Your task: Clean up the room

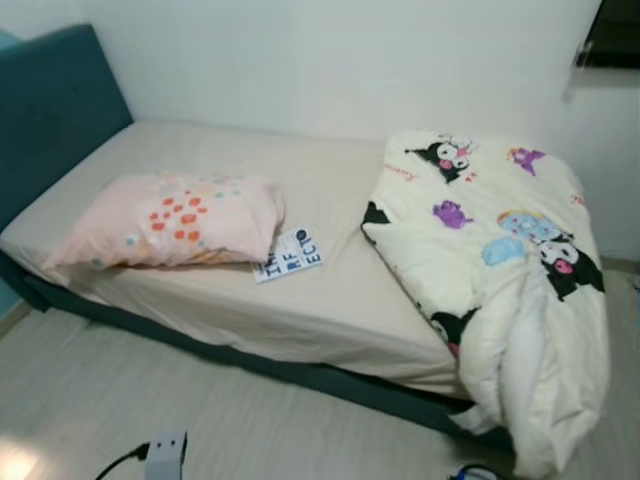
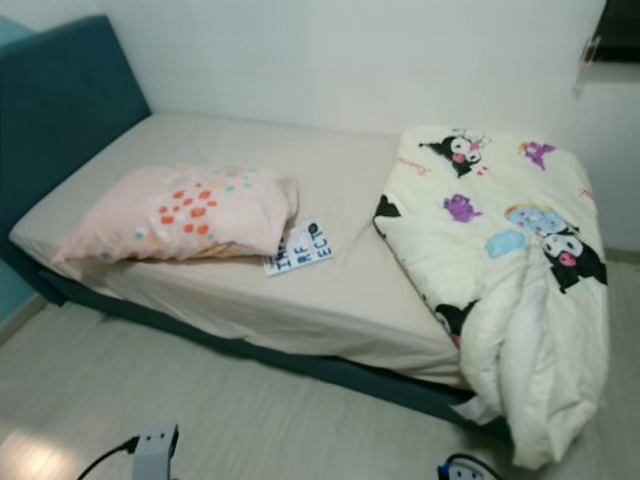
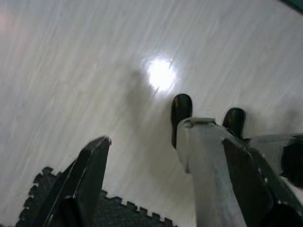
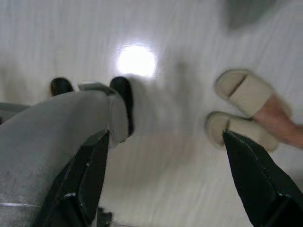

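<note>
Down by the floor — left gripper (image 3: 156, 179): hangs idle beside the robot's leg, its two black fingers spread apart with nothing between them; pale wood floor (image 3: 71, 71) lies under it, with the toothed edge of a dark foam mat (image 3: 118, 210) near the fingertips.
Right gripper (image 4: 165, 179): also hangs low and idle, fingers wide apart and empty; a person's feet in beige slippers (image 4: 244, 111) stand on the floor just beyond it.
Why the arms hang so: judging by the task, nothing is picked yet — the robot faces the bed from a little way off, so both grippers wait open.
Bed (image 1: 300, 310): fills the head view from 9 o'clock to 3 o'clock, teal frame and headboard, beige sheet pulled fairly smooth.
Pillow (image 1: 170, 220): pink with orange and pale dots, at 9 o'clock on the mattress, lying askew near the front edge rather than against the headboard.
Booklet (image 1: 288, 255): white with bold dark letters, flat on the sheet, one corner tucked under the pillow's right end — likely the loose item to clear.
Duvet (image 1: 500, 270): cream with cartoon prints, bunched at 3 o'clock over the foot of the bed, its lower fold spilling over the frame towards the floor; it looks soft and bulky, probably needing both grippers to spread.
Left wrist camera: white box with a black cable, part of the robot's own arm, at 7 o'clock.
</note>
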Available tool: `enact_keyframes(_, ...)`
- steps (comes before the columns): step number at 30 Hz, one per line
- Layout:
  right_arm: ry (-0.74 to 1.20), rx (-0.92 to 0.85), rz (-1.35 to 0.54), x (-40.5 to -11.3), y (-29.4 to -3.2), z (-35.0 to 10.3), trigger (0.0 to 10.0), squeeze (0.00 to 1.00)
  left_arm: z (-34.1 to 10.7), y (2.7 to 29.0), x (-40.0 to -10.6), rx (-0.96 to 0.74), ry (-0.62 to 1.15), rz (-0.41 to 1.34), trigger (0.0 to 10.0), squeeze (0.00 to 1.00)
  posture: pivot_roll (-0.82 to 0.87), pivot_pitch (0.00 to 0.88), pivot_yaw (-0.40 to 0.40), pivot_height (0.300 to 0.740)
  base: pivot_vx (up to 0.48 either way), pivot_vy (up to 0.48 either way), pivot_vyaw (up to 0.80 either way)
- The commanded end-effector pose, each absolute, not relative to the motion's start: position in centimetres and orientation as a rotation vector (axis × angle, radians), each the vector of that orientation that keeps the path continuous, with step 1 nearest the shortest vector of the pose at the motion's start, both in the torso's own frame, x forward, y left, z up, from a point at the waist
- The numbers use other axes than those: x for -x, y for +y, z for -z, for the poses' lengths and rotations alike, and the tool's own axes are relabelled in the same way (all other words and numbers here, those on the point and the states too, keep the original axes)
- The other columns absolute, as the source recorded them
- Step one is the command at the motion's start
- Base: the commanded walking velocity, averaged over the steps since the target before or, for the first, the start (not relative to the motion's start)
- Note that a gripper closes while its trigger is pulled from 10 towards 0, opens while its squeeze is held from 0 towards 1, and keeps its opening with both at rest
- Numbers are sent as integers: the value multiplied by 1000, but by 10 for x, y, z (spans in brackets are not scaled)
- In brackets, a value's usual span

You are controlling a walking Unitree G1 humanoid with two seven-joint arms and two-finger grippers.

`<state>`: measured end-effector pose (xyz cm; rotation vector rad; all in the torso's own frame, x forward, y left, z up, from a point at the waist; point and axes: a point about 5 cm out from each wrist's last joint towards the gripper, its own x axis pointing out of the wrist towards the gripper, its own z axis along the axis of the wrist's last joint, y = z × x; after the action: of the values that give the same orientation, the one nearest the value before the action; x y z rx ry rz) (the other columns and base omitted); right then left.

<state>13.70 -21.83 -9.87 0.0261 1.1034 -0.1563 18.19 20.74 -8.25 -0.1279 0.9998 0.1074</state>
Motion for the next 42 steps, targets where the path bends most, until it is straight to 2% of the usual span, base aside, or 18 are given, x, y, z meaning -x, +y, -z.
enact_keyframes(1,1129,-52,144,-132,-209,102,10000,0,84,211,-178,129,1005,-132,10000,0,-102,88,58,740,0,0,0)
enact_keyframes(9,1127,-58,140,-134,-204,102,10000,0,83,211,-180,94,1002,-95,10000,0,-101,95,57,740,105,0,0)
enact_keyframes(17,1135,-67,146,-129,-205,104,10000,0,83,211,-180,95,999,-97,10000,0,-102,103,59,740,478,0,0)
enact_keyframes(23,1130,-73,146,-130,-204,104,10000,0,83,211,-180,98,999,-94,10000,0,-105,105,58,740,480,0,-725)
enact_keyframes(30,1124,-71,146,-132,-208,102,10000,0,82,211,-181,105,996,-94,10000,0,-105,104,59,740,478,0,0)
enact_keyframes(36,1125,-73,154,-129,-211,103,10000,0,83,211,-180,139,991,-131,10000,0,-103,102,61,740,103,0,0)
enact_keyframes(39,1085,-80,165,-136,-212,100,10000,0,83,211,-180,136,993,-131,10000,0,-102,102,61,740,0,0,0)
enact_keyframes(42,1002,-101,222,-155,-217,92,10000,0,82,211,-181,146,983,-138,10000,0,-105,103,62,740,0,0,0)
